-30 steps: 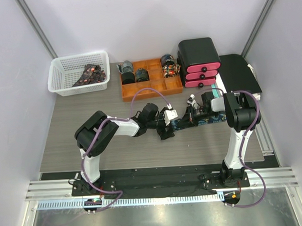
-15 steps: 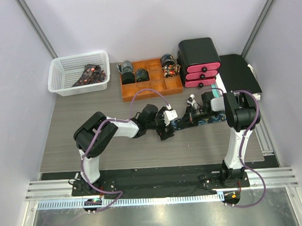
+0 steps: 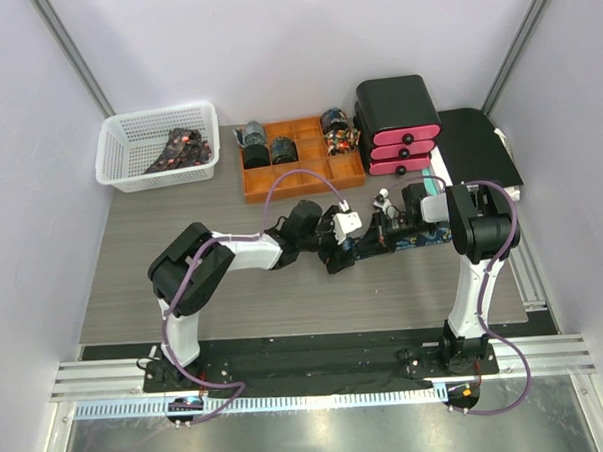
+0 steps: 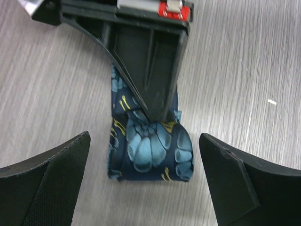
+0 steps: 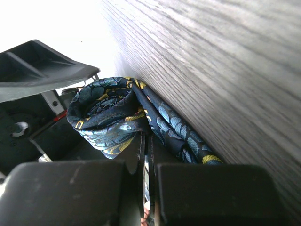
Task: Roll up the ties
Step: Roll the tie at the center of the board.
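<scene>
A navy tie [image 3: 417, 241] with teal and gold flowers lies flat on the table in front of the right arm. Its near end is folded over into a loose first coil [image 4: 150, 148]. My right gripper [image 3: 374, 233] is shut on the tie just behind that coil [image 5: 108, 117], its thin fingers [image 5: 142, 150] pinching the fabric. My left gripper [image 3: 335, 253] is open, with one finger [image 4: 47, 183] on each side of the coil and not touching it. The right gripper's black finger [image 4: 150, 61] reaches down onto the coil in the left wrist view.
A white basket [image 3: 113, 159] with loose ties stands at the back left. An orange tray [image 3: 302, 181] holding several rolled ties sits at the back centre. A black and pink drawer unit [image 3: 397, 122] and a black box [image 3: 478, 148] are at the back right.
My left gripper has shifted a little to the right and away, closer to the tie's folded end, and its wrist has turned. The right arm has not moved.
</scene>
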Robot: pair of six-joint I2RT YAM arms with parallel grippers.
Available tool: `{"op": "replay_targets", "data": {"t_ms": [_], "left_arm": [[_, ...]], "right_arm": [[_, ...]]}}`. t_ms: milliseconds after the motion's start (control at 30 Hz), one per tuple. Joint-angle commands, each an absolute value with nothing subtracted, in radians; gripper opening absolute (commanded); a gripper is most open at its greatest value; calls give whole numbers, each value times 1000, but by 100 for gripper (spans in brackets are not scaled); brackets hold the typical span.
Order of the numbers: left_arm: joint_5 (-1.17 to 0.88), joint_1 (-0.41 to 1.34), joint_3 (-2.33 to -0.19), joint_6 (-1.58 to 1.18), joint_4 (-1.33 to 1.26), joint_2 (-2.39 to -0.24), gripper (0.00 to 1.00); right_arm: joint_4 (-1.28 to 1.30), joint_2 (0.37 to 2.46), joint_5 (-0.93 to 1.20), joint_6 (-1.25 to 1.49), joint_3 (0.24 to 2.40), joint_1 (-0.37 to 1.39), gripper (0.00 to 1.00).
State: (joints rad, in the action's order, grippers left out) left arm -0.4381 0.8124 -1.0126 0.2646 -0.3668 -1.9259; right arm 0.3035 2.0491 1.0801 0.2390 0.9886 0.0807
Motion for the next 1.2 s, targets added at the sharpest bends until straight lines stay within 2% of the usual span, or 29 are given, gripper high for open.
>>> {"op": "replay_targets", "data": {"t_ms": [0, 200, 300, 400, 633, 767, 933, 1167], "left_arm": [[-436, 819, -1084, 273, -299, -1940, 96], [-440, 822, -1172, 284, -121, -2000, 82], [-439, 822, -1154, 273, -117, -2000, 80], [-423, 825, -1146, 276, -115, -2005, 74], [-416, 824, -1166, 298, -48, -2013, 37], [-433, 825, -1166, 316, -3, -2002, 24], [-431, 824, -1146, 333, 86, -1983, 17], [-411, 824, -1147, 342, 158, -1970, 14]], "right_arm": [[373, 2117, 873, 229, 956, 78, 1], [373, 2114, 876, 229, 954, 78, 1], [376, 2109, 879, 227, 953, 78, 1], [376, 2105, 885, 229, 953, 80, 1], [409, 2019, 923, 213, 951, 80, 4], [436, 1912, 1001, 219, 956, 71, 20], [452, 1839, 1016, 230, 985, 32, 26], [514, 1897, 908, 141, 994, 18, 27]]}}
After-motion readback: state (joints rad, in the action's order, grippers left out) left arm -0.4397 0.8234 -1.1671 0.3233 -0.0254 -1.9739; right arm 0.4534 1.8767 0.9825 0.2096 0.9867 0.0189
